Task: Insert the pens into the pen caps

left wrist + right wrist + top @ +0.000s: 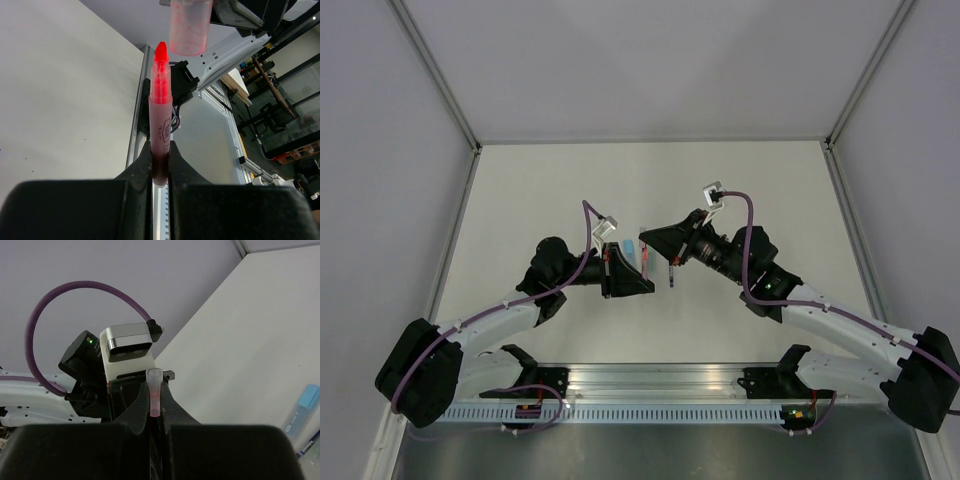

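With left gripper (161, 148) clamped tight on the red pen (161, 100), centre frame in the left wrist view, and right gripper (155, 405) pinched closed on the pinkish cap (190, 27) at the top edge, shift the tip slightly right under the cap mouth, then push straight along the axis.

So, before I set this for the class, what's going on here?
The left pincer is shut on a red-pink felt-tip pen, nib outward. The right pincer is shut on a translucent pinkish plastic cap, open end facing the nib. The nib sits just short of the cap's mouth, slightly off-line; the pen is not yet in.
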Robot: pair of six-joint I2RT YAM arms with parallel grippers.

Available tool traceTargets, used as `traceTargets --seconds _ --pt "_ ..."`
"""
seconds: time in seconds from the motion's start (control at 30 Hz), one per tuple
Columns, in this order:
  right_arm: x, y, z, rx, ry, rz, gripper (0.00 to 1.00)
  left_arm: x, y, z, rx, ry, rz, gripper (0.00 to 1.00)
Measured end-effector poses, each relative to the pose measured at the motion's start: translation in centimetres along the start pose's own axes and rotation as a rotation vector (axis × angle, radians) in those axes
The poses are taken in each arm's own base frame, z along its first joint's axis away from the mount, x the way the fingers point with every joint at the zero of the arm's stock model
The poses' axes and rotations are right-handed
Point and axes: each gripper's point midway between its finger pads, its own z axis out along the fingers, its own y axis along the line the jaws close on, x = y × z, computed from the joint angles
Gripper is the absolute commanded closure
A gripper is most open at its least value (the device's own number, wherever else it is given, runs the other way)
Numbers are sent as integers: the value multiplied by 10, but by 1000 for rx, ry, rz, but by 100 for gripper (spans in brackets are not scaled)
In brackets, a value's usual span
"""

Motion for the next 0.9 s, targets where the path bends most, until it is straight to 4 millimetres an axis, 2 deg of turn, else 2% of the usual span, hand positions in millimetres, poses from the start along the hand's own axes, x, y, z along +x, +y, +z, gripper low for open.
traceTargets --seconds 0.27,0.9 --pt "4 6 -5 -2 2 -9 100 0 0 0 0 0 1 98" --pt "6 -4 -4 41 4 -47 100 3 -1 -1 6 13 -7 98"
